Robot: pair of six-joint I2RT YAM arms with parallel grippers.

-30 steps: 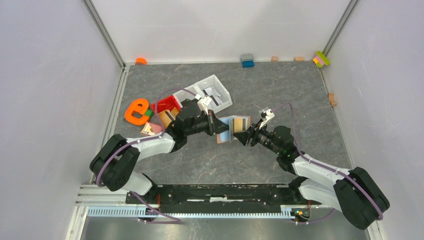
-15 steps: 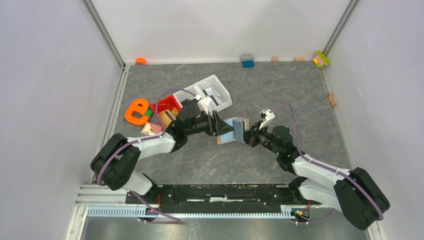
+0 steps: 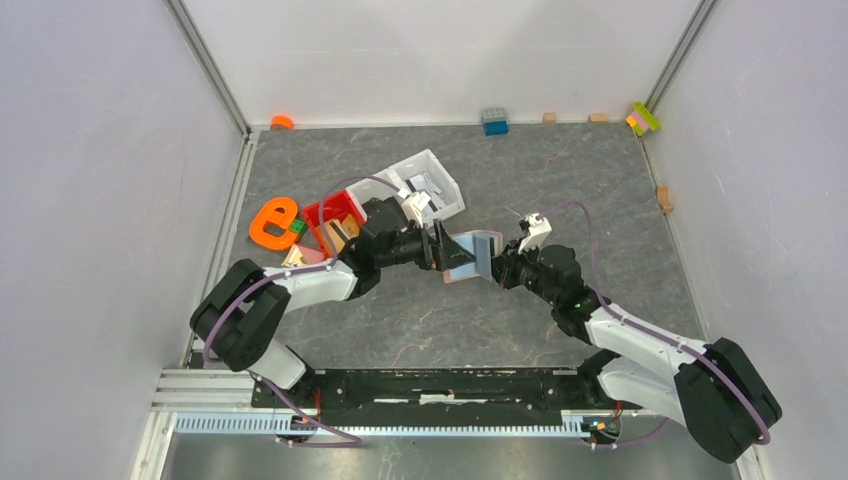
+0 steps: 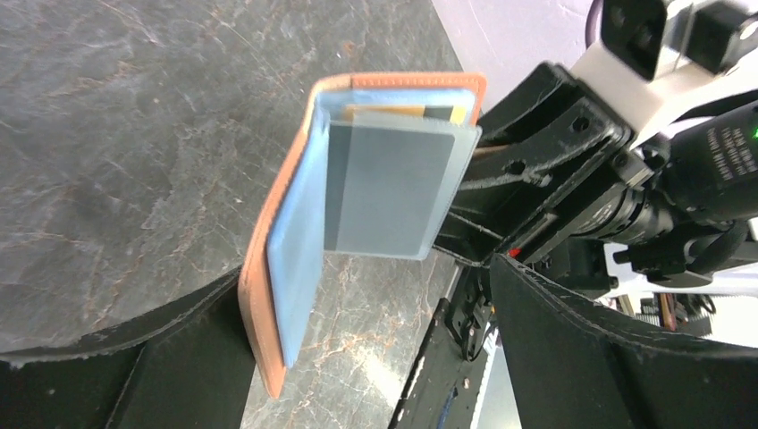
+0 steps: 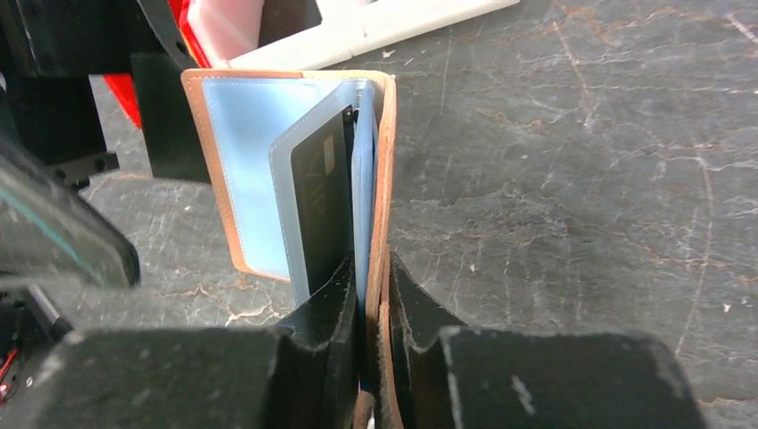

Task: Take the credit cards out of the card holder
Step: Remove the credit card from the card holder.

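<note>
**Card holder now in the right arm's grip**

Top view: the small tan-brown leather-like folding card holder [image 3: 468, 258] stands open over the grey table [image 3: 560, 180], between both grippers. A red plastic bin [image 3: 340, 207] and a white plastic tray [image 3: 428, 160] hold oddments too small to tell.

Left wrist: the left gripper [image 4: 371, 277] gapes wide around the holder, whose sleeves keep a pale blue-grey card [image 4: 393, 192] and an orange-yellow card [image 4: 402, 112].

Right wrist: the right gripper [image 5: 374, 268] pinches the holder's cover.

A second ago the left gripper was pinched shut at the holder and the right jaws stood apart.
</note>
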